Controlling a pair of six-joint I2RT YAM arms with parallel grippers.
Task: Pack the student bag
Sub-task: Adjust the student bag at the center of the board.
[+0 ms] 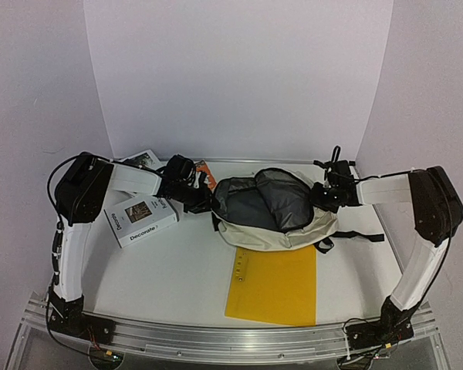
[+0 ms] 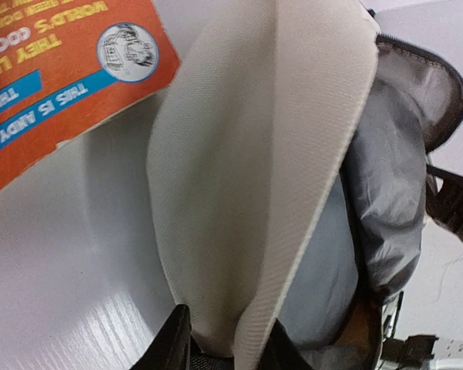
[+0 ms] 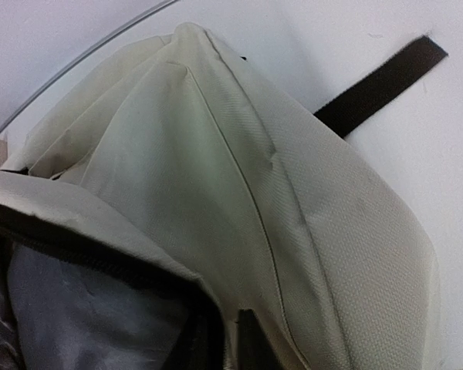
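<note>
At nine o'clock on the table [image 1: 177, 270] lies the Decorate book [image 1: 141, 218]. An orange book [image 2: 54, 77] sits toward eleven, just behind the left gripper [image 2: 228, 348]. That gripper is opening around a fold of cream fabric at the nine-o'clock rim of the student bag [image 1: 274, 235]. How loose the fold is I cannot quite tell, since only the fingertips show. The bag lies at the table's centre, mouth gaping upward and grey lining [image 1: 266, 202] exposed. At three o'clock the right gripper [image 3: 222, 341] is clamped on the zippered rim, with a black strap [image 3: 378, 85] trailing on the table beyond it.

The step looks like spreading the mouth. To do it well, draw the two rims apart evenly and slightly upward, so the opening is taut rather than folding in (soft fabric will likely sag once one side lets go). If one arm must fetch a book, the left is nearer.

For room, the yellow folder [image 1: 272, 285] lies at six, just beside the bag's near edge. The back wall is close at twelve. Bare table shows toward seven, and the strap crosses the surface near four.
</note>
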